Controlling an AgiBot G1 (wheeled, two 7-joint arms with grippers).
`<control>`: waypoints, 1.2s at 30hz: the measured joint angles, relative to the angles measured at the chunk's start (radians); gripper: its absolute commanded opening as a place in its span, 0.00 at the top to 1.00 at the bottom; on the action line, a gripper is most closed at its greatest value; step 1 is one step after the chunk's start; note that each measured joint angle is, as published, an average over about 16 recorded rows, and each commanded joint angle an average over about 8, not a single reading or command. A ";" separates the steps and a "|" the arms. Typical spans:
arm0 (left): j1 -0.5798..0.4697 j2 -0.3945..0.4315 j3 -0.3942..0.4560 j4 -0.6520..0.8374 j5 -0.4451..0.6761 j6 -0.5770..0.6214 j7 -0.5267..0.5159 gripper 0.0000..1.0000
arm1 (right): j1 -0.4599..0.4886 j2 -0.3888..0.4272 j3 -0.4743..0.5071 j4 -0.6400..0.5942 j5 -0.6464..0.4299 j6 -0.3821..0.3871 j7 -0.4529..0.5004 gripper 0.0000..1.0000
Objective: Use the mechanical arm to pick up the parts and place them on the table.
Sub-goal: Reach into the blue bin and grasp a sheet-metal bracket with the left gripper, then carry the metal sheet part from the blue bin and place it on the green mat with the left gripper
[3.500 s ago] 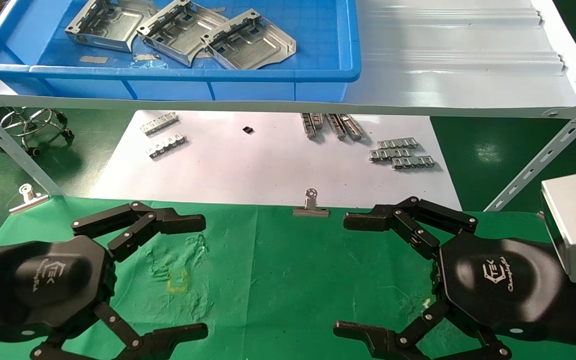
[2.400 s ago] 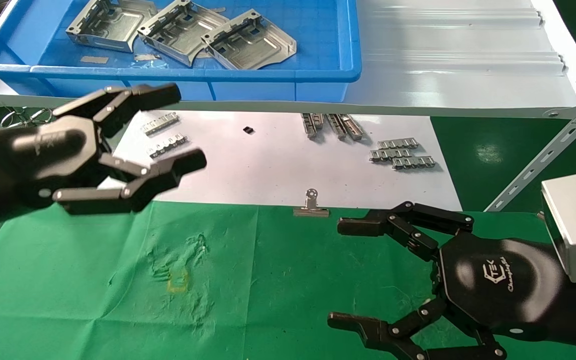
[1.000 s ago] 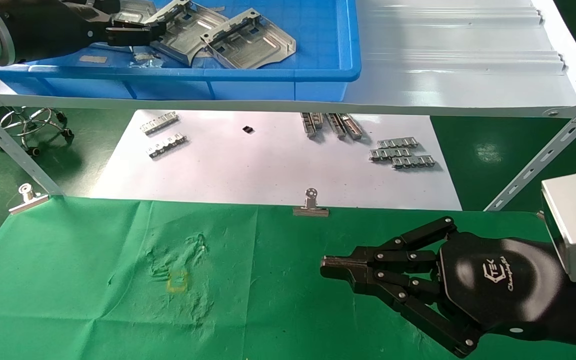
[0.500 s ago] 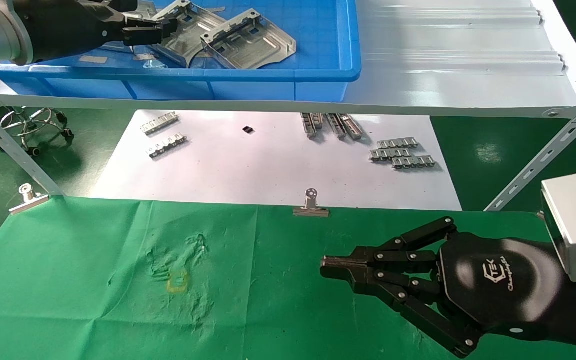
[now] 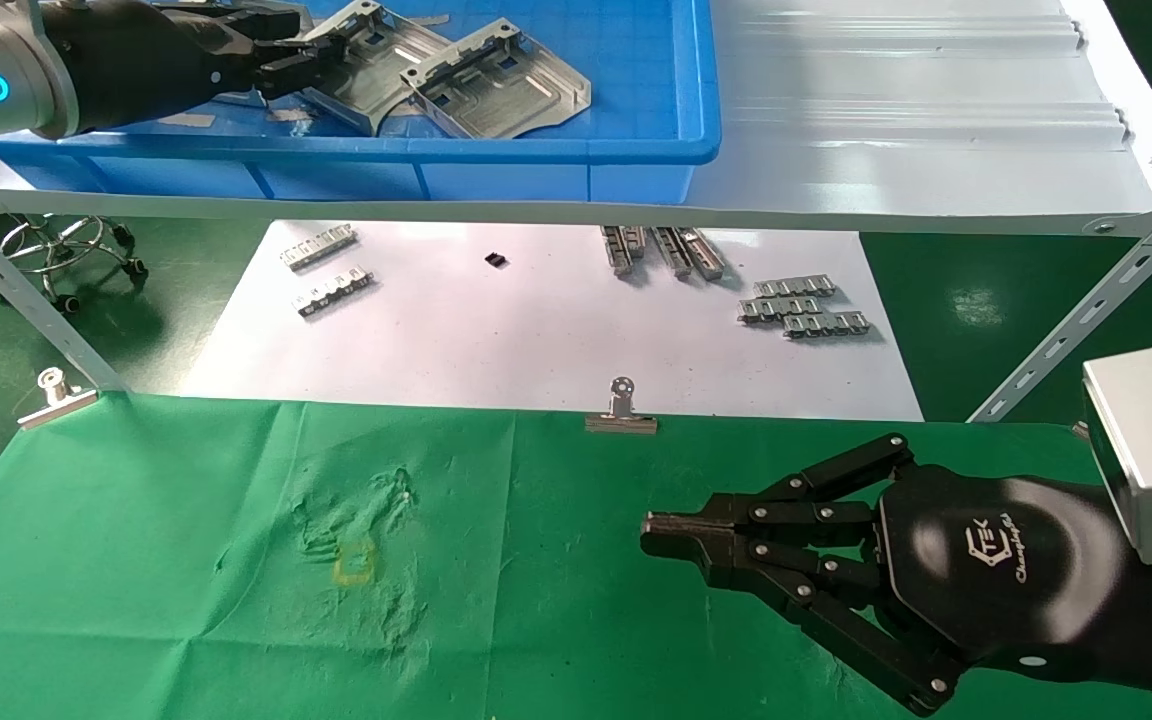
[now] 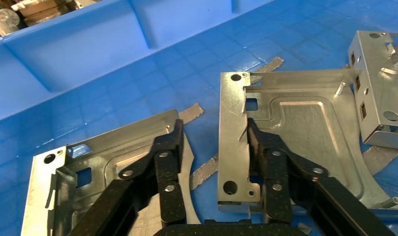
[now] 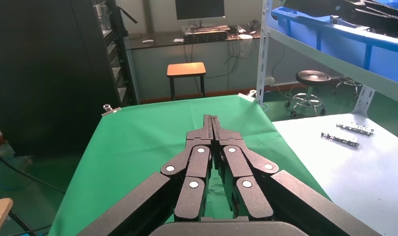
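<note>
Up on the white shelf [image 5: 916, 150], a blue bin [image 5: 536, 150] holds three metal parts [image 5: 496, 85]. Inside it the left gripper [image 6: 211, 135] is spread open, its fingers [image 6: 258, 142] straddling the folded edge of the middle part [image 6: 290, 132] and closing on it. Below, the right gripper [image 5: 651, 527] hovers over the green table [image 5: 186, 560], fingers pressed together, holding nothing.

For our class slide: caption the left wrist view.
Open left hand straddling the folded rim of a metal part in the blue bin.
</note>
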 measured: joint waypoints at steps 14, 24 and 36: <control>-0.014 -0.013 -0.014 0.003 -0.020 0.011 0.018 1.00 | 0.000 0.000 0.000 0.000 0.000 0.000 0.000 1.00; -0.028 -0.063 -0.041 -0.025 -0.061 0.166 0.052 1.00 | 0.000 0.000 0.000 0.000 0.000 0.000 0.000 1.00; 0.012 -0.183 -0.057 -0.098 -0.102 0.585 0.197 1.00 | 0.000 0.000 -0.001 0.000 0.000 0.000 0.000 1.00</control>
